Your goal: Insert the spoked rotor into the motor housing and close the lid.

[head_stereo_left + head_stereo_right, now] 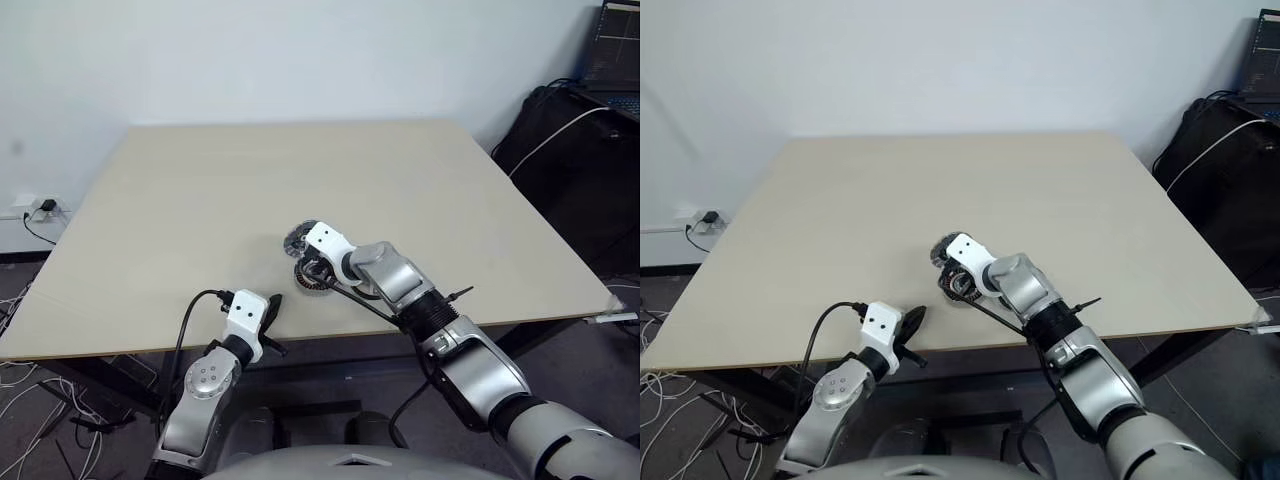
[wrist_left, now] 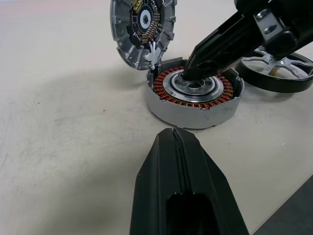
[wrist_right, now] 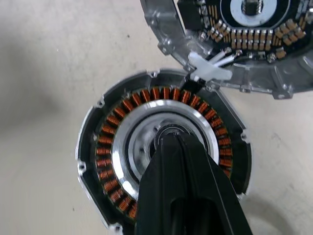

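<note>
The motor housing [image 3: 161, 161] lies flat on the table, its copper windings ringing a silver centre; it also shows as the motor housing [image 2: 193, 95]. Its lid [image 2: 142, 29] stands tilted on edge against the housing's rim, inner face with a circuit board showing, joined by a white connector [image 3: 208, 68]. The spoked rotor [image 2: 279, 73] lies flat just beside the housing. My right gripper [image 3: 168, 142] is shut, its tip pointing down into the housing's centre hub, with nothing between its fingers. My left gripper [image 2: 175, 134] is shut and empty, a short way before the housing near the table's front edge.
The pale table [image 1: 200, 200] spreads wide behind the parts. Its front edge [image 1: 120, 345] runs just under my left gripper. A black bag with a white cable [image 1: 580, 150] stands off the right side, and a socket with a plug in it is on the wall at left.
</note>
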### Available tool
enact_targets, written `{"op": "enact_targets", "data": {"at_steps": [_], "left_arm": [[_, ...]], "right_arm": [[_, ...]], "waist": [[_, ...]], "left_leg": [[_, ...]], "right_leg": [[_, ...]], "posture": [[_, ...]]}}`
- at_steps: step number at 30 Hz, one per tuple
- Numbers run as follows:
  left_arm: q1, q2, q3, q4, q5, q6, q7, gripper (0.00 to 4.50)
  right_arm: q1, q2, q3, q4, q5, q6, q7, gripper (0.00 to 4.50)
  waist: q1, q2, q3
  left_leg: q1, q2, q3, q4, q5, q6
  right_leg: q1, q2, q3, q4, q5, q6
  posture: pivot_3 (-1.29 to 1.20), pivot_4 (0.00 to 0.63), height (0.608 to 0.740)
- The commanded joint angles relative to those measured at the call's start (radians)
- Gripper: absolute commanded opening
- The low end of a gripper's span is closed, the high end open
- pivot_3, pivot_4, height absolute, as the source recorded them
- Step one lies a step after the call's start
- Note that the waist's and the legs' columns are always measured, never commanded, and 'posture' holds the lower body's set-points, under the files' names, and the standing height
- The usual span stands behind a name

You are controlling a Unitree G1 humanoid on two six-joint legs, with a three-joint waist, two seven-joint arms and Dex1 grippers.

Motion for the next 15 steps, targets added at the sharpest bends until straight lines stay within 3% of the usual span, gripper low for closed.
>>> {"op": "enact_targets", "data": {"at_steps": [1, 15], "left_arm": [[-0.019, -0.011, -0.007, -0.001, -0.005, -0.017, 0.005, 0.0], [-0.025, -0.019, -0.01, 0.024, 0.0, -0.016, 0.008, 0.0]], "right_arm": [[0.0, -0.022, 0.009, -0.064, -0.014, 0.012, 0.029, 0.03], [0.036, -0.015, 0.018, -0.101, -0.008, 0.039, 0.035, 0.03]], "waist": [[-0.001, 0.0, 0.0], [-0.003, 0.0, 0.0]], "left_leg": [[0.0, 0.0, 0.0, 0.0, 0.0, 0.0], [0.0, 0.0, 0.0, 0.0, 0.0, 0.0]], "right_leg": [[0.0, 0.0, 0.0, 0.0, 0.0, 0.0], [0.0, 0.0, 0.0, 0.0, 0.0, 0.0]], "posture": [[0.0, 0.0, 0.74], [0.0, 0.0, 0.74]]}}
